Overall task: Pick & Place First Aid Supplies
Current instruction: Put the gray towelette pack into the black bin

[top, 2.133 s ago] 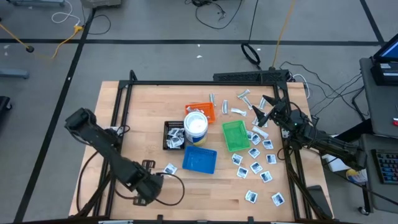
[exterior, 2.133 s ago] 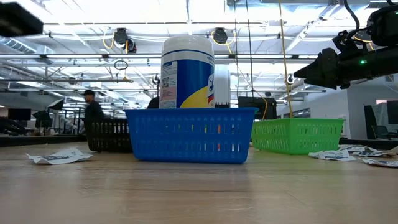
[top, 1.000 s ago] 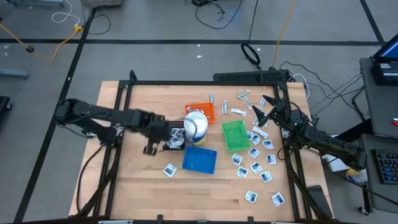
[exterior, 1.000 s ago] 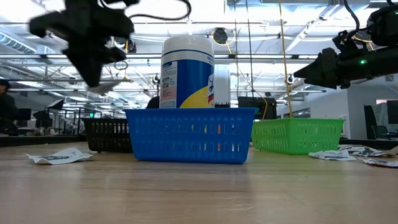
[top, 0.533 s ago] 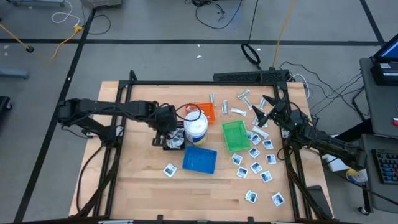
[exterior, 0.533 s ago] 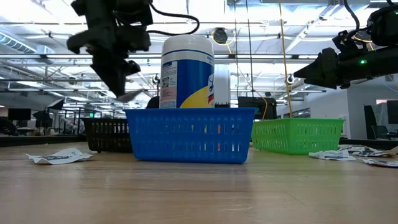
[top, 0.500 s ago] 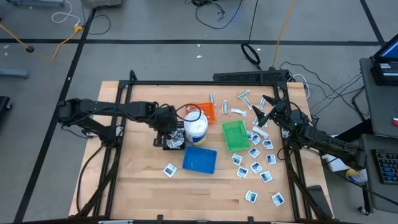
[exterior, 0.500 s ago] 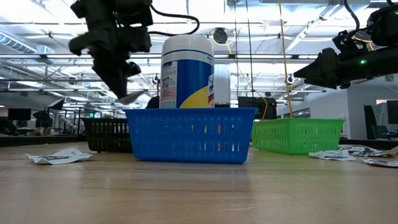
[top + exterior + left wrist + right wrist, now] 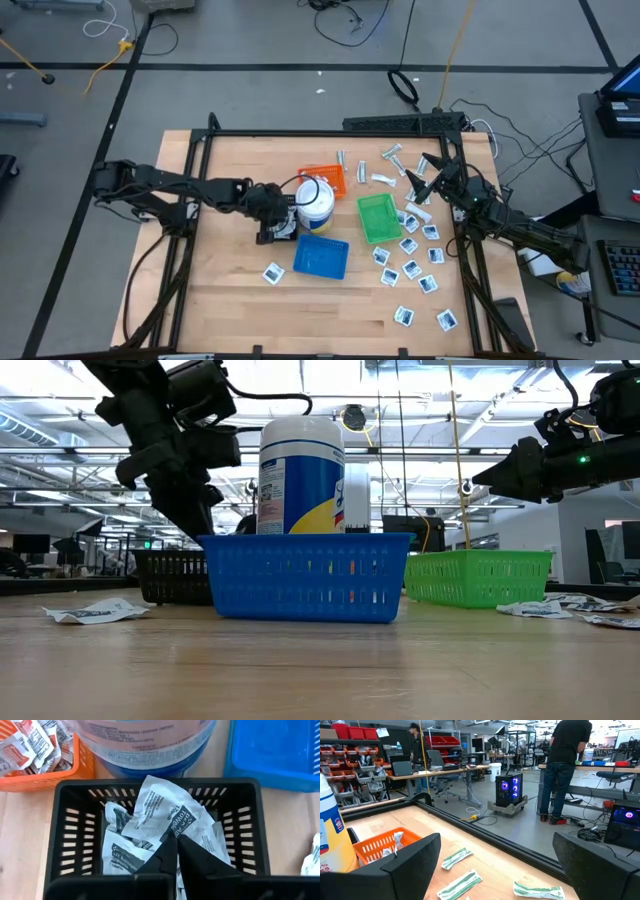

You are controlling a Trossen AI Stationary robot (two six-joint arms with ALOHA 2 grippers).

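My left gripper (image 9: 176,839) is shut on a crumpled white packet with dark print (image 9: 167,810), just above the black tray (image 9: 240,807), which holds several more such packets. In the high view the gripper (image 9: 274,226) reaches in from the table's left, beside the white tub (image 9: 315,203). One packet (image 9: 272,272) lies on the wood near the blue tray (image 9: 321,257). Many more packets (image 9: 410,268) lie at the right, and wrapped strips (image 9: 385,160) at the far side. My right gripper (image 9: 420,175) hovers open and level at the far right. My left gripper pinches the packet by its near edge (image 9: 172,831) between its two fingertips. The fingers slant down from the table's left side. The packet spreads out in front of the tips, over the packets in the black tray; whether it rests on them I cannot tell.
The orange tray (image 9: 325,178) with red-marked packets stands behind the tub. The green tray (image 9: 378,217) stands right of the tub. In the low view the blue tray (image 9: 305,575) hides the left fingertips. A person (image 9: 565,765) stands in the room beyond the table.
My left gripper has gone toward the table's far side, tipping nose-down, from beside the black tray to just over it. The packet hanging from its shut fingers has come with it into the tray's mouth.
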